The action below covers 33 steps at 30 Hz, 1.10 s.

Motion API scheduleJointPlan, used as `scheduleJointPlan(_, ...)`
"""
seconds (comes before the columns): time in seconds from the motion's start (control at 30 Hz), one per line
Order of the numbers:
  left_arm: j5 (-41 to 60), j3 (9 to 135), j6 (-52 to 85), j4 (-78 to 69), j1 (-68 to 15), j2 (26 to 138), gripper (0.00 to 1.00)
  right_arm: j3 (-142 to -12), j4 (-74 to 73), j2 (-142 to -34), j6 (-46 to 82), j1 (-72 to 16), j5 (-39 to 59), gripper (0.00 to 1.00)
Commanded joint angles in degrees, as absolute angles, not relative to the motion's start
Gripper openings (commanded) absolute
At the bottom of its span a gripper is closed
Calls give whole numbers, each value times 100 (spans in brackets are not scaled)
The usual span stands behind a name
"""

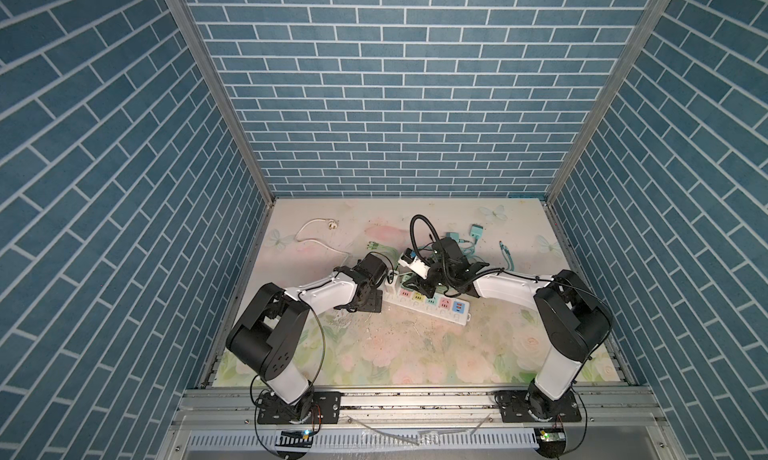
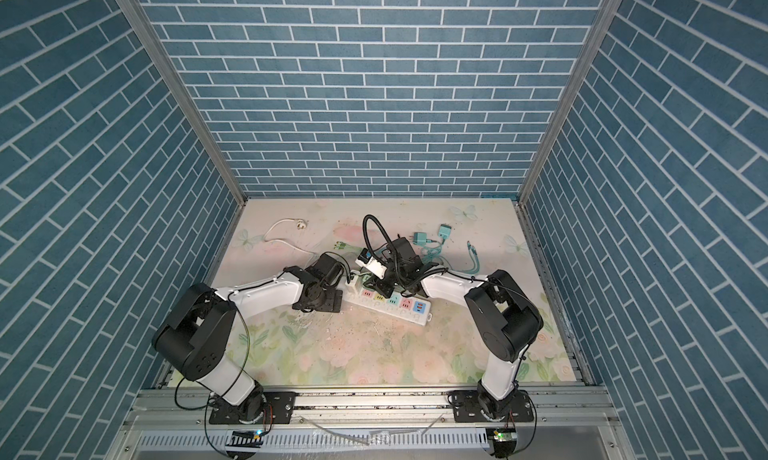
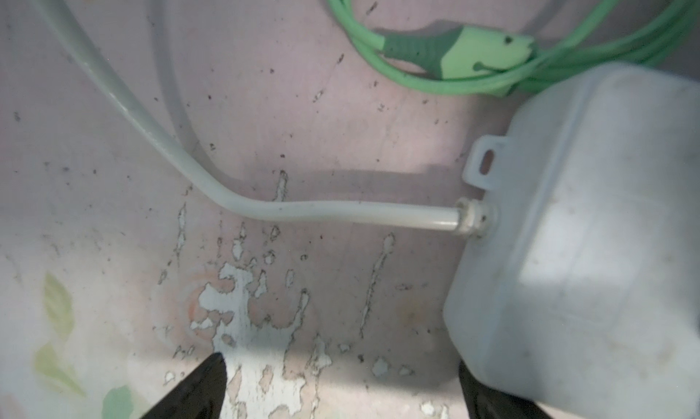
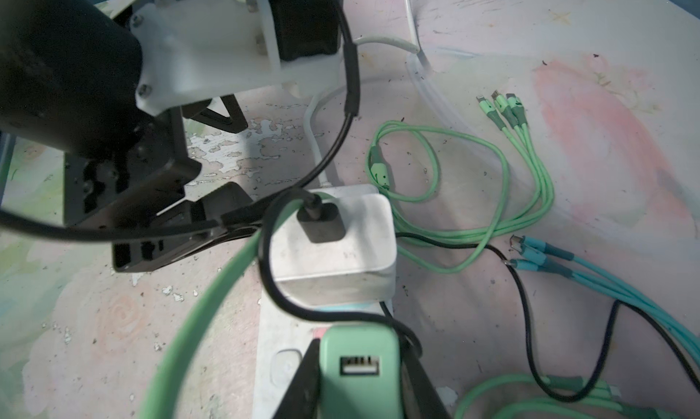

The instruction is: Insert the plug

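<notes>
A green plug [image 4: 360, 394] with a USB port on its back sits between the black fingers of my right gripper [image 4: 360, 360], which is shut on it. It stands over the white power strip [image 4: 280, 341] [image 1: 428, 306], next to a white charger [image 4: 341, 254] that sits in the strip with a black USB lead in it. The plug's pins are hidden, so I cannot tell how deep they sit. My left gripper [image 3: 341, 383] is open at the strip's cord end [image 3: 587, 246], with one finger beside the strip's body.
The strip's white cord [image 3: 341, 210] runs off to a white plug [image 1: 332, 225] at the far left. Green cables [image 4: 473, 193] and teal cables [image 4: 606, 277] lie tangled beside and behind the strip. A teal adapter [image 1: 476, 231] lies farther back. Blue brick walls enclose the table.
</notes>
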State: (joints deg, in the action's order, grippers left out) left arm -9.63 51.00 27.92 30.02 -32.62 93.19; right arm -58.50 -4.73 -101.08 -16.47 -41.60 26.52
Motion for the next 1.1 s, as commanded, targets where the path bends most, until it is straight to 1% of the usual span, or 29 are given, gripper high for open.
scheduleJointPlan(0.0,-876,4988,2707,2928,-3235,9017,96,-5871,-516,-10064,-1734,-4171,2830,0)
scheduleJointPlan(0.4,-466,4601,2728,2466,-3243,8147,97,-5834,-528,-10043,-1492,-4275,2865,0)
scheduleJointPlan(0.8,-474,4326,2821,2408,-3252,7802,97,-5658,-624,-10024,-1491,-4388,2809,0)
scheduleJointPlan(1.07,-475,4230,2851,2385,-3254,7698,97,-5793,-235,-10075,-1793,-4325,2689,0)
